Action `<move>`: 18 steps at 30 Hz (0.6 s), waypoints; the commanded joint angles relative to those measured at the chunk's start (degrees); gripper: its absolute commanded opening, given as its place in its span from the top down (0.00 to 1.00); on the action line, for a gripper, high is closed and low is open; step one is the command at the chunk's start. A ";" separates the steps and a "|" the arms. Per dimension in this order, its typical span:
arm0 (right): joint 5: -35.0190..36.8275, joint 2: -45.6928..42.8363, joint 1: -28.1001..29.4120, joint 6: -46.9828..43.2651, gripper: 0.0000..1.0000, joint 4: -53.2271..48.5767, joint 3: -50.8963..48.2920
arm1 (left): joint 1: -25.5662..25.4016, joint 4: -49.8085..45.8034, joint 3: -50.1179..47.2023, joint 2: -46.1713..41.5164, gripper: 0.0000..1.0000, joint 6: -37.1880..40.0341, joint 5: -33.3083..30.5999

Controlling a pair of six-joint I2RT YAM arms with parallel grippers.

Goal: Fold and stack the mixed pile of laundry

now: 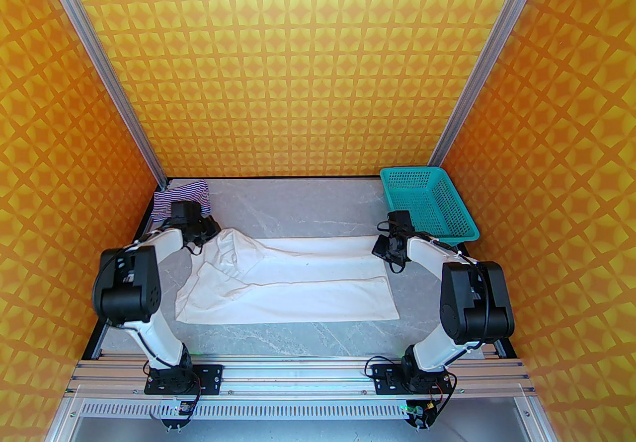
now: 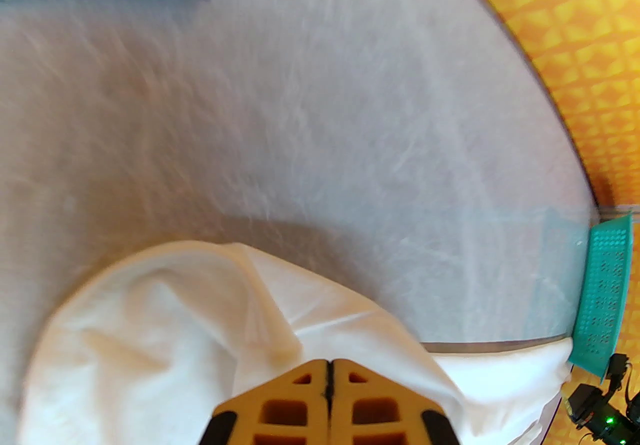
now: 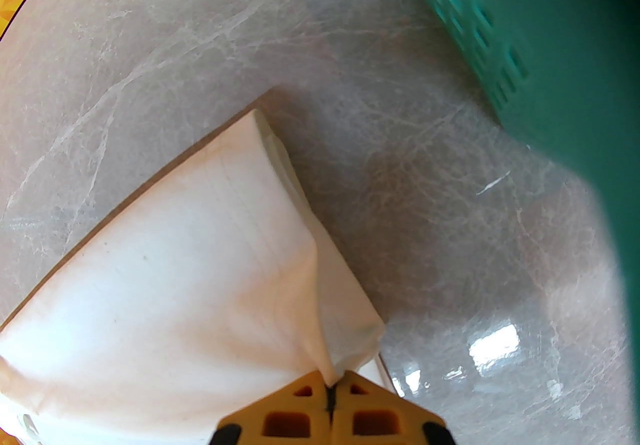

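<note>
Where the table (image 1: 298, 211) meets its far left corner, the striped garment (image 1: 166, 195) lies folded flat, just behind the left gripper (image 2: 328, 369). Its fingers are closed on nothing, above the white cloth (image 1: 298, 281). The cloth spans the table between both arms. The right gripper (image 3: 331, 383) is closed too, pinching the cloth's far right corner at the fingertips. The basket (image 1: 427, 204) stands just beyond.

Bright; left wrist view motion-blurred
</note>
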 commanded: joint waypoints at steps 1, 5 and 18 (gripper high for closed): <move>-0.56 1.35 -0.03 0.27 1.00 -0.52 -0.20 | 2.05 -1.44 -1.06 -2.66 1.00 0.79 0.70; -0.81 1.58 -0.08 0.42 1.00 -0.36 -0.12 | 2.95 -5.48 -1.12 -1.62 0.77 1.86 -0.58; -0.57 1.35 -0.03 0.20 1.00 -0.62 -0.01 | -2.49 -7.64 5.39 8.54 0.59 -0.71 -3.36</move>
